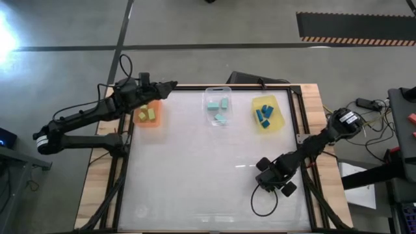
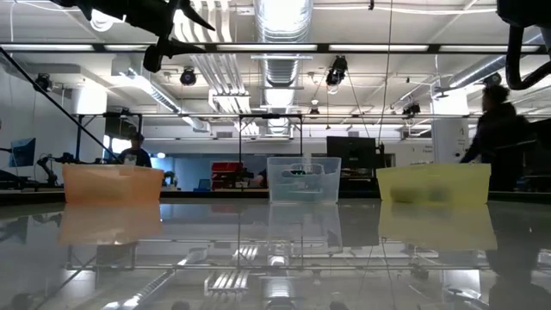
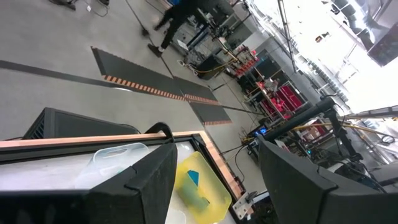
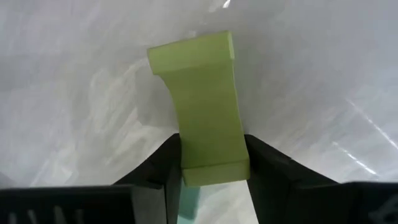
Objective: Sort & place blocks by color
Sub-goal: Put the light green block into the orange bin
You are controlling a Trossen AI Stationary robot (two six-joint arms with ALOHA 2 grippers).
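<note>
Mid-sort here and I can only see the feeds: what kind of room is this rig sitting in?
Most likely an open robotics lab or workshop. The low view shows exposed ceiling ducts and strip lights, with people at benches behind the trays. From above, the bare concrete floor carries a hazard-striped mat.

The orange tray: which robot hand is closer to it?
Left. The left gripper hangs just past the orange tray's far edge; the right gripper is far across the table, by the near right corner.

Blocks are mostly sorted already: yellow-green ones [image 1: 146, 114] sit in the orange tray [image 1: 156, 122], teal ones [image 1: 218, 107] in the clear tray [image 1: 208, 91], blue ones [image 1: 264, 114] in the yellow tray [image 1: 281, 123]. One last yellow-green block [image 4: 205, 106] is pinched between the right gripper's [image 4: 212, 165] fingers.
</note>
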